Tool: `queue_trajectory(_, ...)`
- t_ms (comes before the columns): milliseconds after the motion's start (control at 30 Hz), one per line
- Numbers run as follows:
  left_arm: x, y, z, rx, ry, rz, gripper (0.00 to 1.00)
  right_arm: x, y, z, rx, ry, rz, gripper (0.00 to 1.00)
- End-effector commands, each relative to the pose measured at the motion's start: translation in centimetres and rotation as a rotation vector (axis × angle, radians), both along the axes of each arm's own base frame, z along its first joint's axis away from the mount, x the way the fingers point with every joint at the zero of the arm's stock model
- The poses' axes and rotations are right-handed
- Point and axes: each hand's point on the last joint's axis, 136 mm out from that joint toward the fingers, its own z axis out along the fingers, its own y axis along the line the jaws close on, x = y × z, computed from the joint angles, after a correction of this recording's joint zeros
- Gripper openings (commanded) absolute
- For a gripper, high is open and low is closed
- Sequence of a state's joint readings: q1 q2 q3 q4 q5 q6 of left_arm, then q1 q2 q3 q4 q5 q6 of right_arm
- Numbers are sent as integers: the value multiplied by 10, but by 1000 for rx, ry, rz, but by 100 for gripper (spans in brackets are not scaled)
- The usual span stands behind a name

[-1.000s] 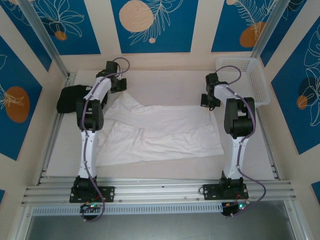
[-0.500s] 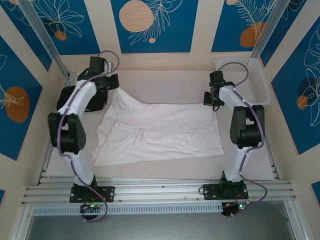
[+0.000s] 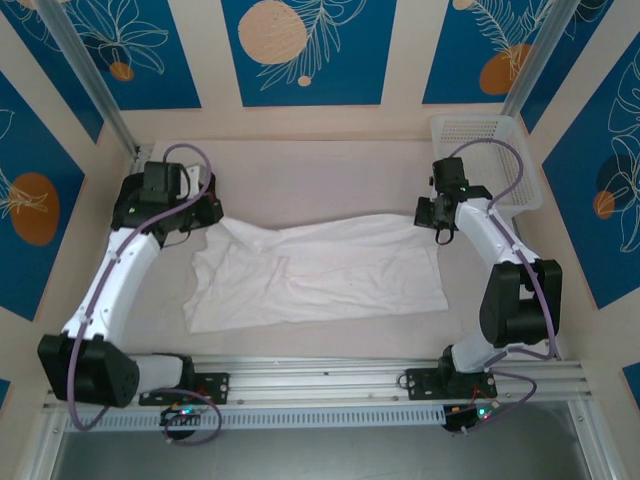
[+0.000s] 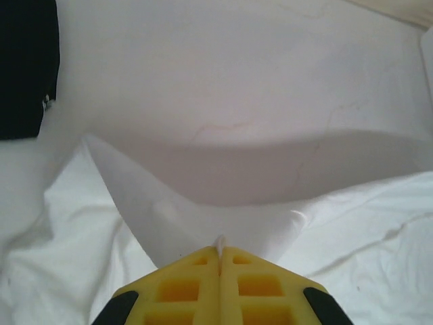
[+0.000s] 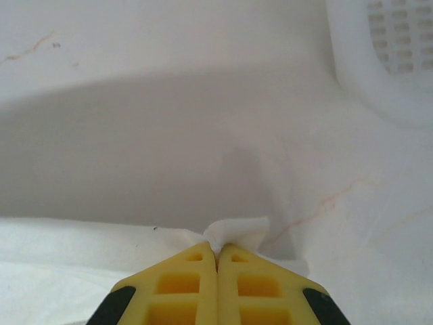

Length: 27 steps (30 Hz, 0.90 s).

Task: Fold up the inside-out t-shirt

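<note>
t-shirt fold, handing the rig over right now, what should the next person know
Left gripper: jaws shut on the far left corner of the white t-shirt, fabric tented up off the table.
Right gripper: jaws shut on the far right corner, near the basket.
Shirt lies spread across the table centre, wrinkled; black garment sits at far left.
Done: both far corners gripped.
Left: the folding itself.

Beyond the t-shirt [image 3: 320, 270] the table [image 3: 320, 175] lies bare — basket [image 3: 515, 160] right, black garment [image 4: 27, 68] left.
</note>
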State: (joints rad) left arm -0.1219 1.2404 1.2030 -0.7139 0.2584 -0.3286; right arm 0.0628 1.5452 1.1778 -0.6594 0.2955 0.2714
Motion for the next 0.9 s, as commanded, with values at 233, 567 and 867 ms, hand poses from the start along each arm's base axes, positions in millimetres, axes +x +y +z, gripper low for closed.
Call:
queue_trajectory(233, -79, 16, -27, 88, 204, -55, 0, -40, -16, -19, -7, 98, -86, 4)
queue_trajectory(567, -123, 7, -55, -22, 318, -35, 0, -68, -21, -38, -4, 167, -163, 5)
queue_trajectory(867, -141, -1, -89, -94, 389, -21, 0, -56, 24, -12, -17, -69, 19, 56)
